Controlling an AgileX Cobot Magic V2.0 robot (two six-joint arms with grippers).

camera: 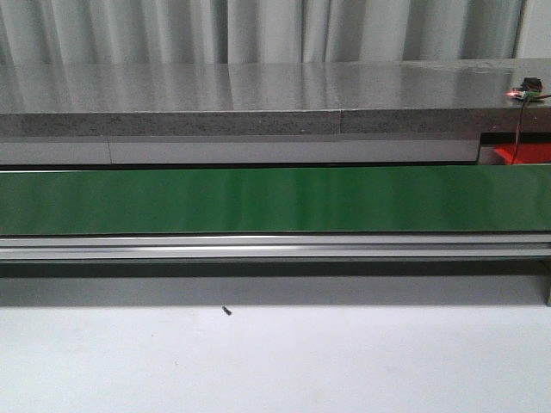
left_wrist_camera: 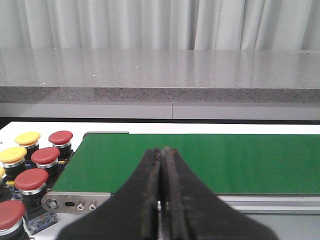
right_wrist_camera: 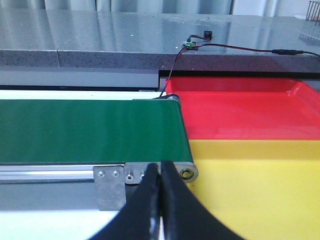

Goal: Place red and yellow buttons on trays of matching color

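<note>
Green conveyor belt [camera: 275, 200] runs full width across front view, nothing on it, w/ a silver rail along its near edge and a grey stone ledge [camera: 241, 103] behind. White tabletop [camera: 275, 361] in foreground has one small dark speck [camera: 226, 311]. Neither arm shows in front view.

Left wrist view: left gripper [left_wrist_camera: 161, 165] fingers closed, pads pressed together, holding nothing, hovering near the belt's end. Just beside that end sits a cluster of buttons: red buttons [left_wrist_camera: 46, 156] and yellow buttons [left_wrist_camera: 27, 138] mixed, standing upright on dark bases, close-packed, some cut off by frame edge.

Right wrist view: right gripper [right_wrist_camera: 160, 172] fingers also closed and empty, tips near the belt's other end by the roller bracket [right_wrist_camera: 145, 176]. Beyond that end lie the two trays side by side, touching: red tray [right_wrist_camera: 240, 112] farther from the gripper, yellow tray [right_wrist_camera: 260, 185] nearer. Both trays hold no buttons. Small circuit board w/ red-black wire [right_wrist_camera: 200, 44] sits on the ledge above the red tray; wire drops toward the belt end. Corner of red tray [camera: 522, 155] also visible far right in front view.
</note>
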